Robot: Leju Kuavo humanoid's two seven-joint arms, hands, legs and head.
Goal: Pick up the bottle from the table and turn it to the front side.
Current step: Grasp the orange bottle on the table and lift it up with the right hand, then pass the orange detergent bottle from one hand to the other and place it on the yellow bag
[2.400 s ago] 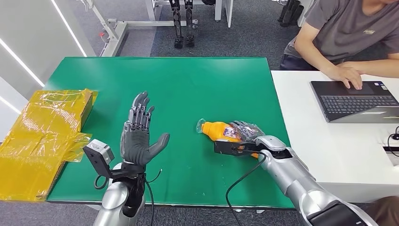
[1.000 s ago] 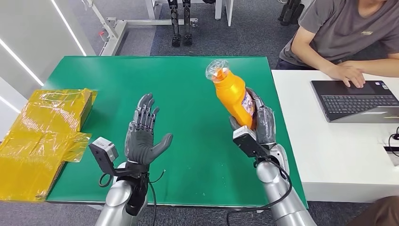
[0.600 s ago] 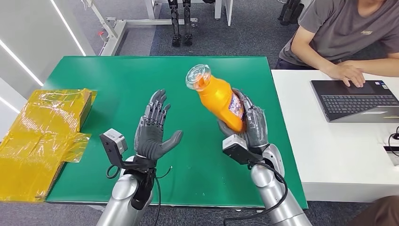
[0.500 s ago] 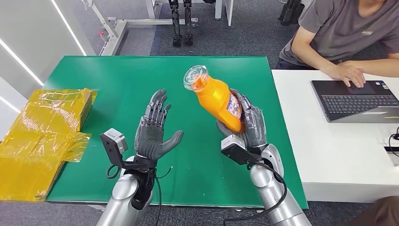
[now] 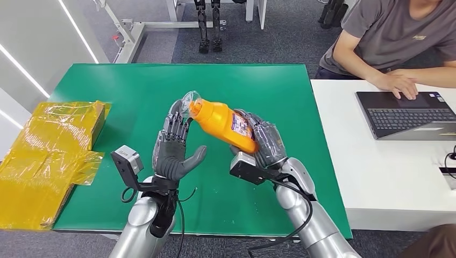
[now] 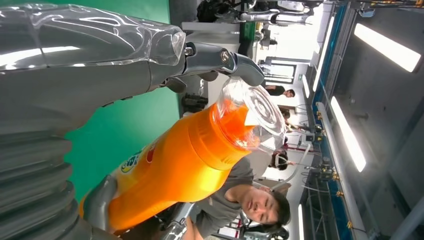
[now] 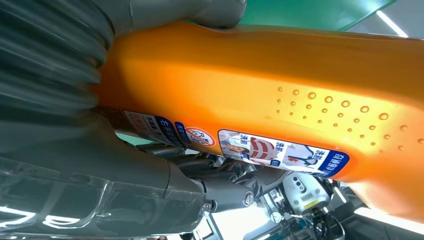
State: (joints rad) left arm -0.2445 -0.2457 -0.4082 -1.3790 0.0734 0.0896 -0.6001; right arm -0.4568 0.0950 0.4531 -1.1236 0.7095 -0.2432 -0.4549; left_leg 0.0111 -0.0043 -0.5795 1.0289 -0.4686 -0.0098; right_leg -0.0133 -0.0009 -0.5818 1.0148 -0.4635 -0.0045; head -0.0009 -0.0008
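Above the green tabletop (image 5: 134,91), the orange bottle (image 5: 225,124) is gripped, tilted, by the right robot hand (image 5: 263,144), its clear cap (image 5: 190,103) brought against the fingertips (image 5: 175,110) of the released, upright left robot hand (image 5: 171,150).

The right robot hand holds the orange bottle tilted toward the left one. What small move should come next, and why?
Probably the open left robot hand should close around the neck end of the orange bottle. The right robot hand grips its lower body, and the clear cap lies by the left fingers, so a second grip would allow turning.
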